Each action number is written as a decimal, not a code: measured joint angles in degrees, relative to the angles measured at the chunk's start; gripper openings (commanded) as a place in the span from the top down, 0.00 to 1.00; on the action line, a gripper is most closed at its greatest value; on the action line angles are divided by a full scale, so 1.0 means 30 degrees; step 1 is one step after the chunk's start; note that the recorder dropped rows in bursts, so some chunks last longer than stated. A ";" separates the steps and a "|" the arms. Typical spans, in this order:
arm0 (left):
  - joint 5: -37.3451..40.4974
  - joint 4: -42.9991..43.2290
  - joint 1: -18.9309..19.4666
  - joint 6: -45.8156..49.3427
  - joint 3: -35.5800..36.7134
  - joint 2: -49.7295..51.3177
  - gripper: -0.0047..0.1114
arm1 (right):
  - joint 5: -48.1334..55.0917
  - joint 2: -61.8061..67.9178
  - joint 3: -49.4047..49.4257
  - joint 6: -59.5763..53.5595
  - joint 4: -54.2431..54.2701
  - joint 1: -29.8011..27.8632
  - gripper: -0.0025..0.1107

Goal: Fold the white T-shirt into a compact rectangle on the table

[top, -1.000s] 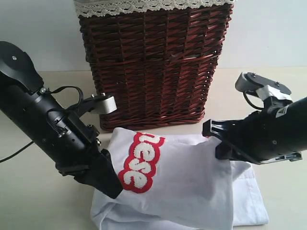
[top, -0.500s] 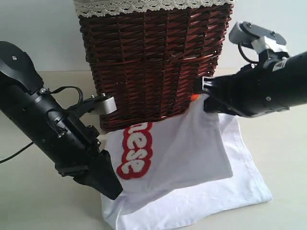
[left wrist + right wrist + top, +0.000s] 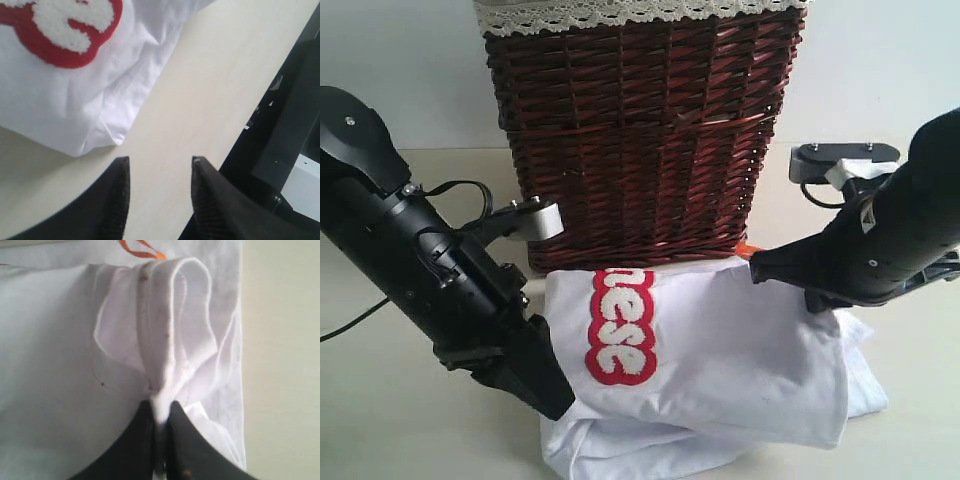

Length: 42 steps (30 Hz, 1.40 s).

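Note:
The white T-shirt [image 3: 720, 350] lies bunched in front of the basket, its red-outlined lettering [image 3: 618, 325] facing up and its upper layer doubled over the lower cloth. My right gripper [image 3: 760, 268] is shut on a gathered fold at the ribbed collar [image 3: 160, 315], right gripper [image 3: 161, 412], with the orange neck tag [image 3: 142, 249] beyond it. My left gripper [image 3: 555, 400] hangs at the shirt's near left edge. In the left wrist view the left gripper [image 3: 159, 162] is open over bare table [image 3: 210, 75], and the shirt [image 3: 75, 85] sits just clear of its fingertips.
A tall dark red-brown wicker basket [image 3: 640, 130] with a lace rim stands directly behind the shirt, touching its far edge. Pale table [image 3: 400, 420] extends to the left and right [image 3: 910, 400]. A dark frame [image 3: 295, 125] runs beside the table's edge.
My right gripper lifted the shirt's edge up against the basket, then lowered it again; the upper layer now lies flatter, with the lettering upright. The left arm has stayed put.

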 measured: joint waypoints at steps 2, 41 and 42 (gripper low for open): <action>0.0000 0.0000 0.0000 0.0000 0.0000 0.0000 0.61 | 0.0298 0.0541 0.0000 0.0501 -0.0447 0.0000 0.67; 0.0082 0.0000 0.0000 0.0000 0.0000 0.0000 0.61 | -0.6463 0.1675 -0.0083 0.1879 -0.4062 -0.0561 0.98; 0.0082 0.0000 0.0000 0.0000 0.0000 0.0000 0.61 | -0.6463 0.1031 -0.0083 0.1507 -0.3570 -0.0561 0.98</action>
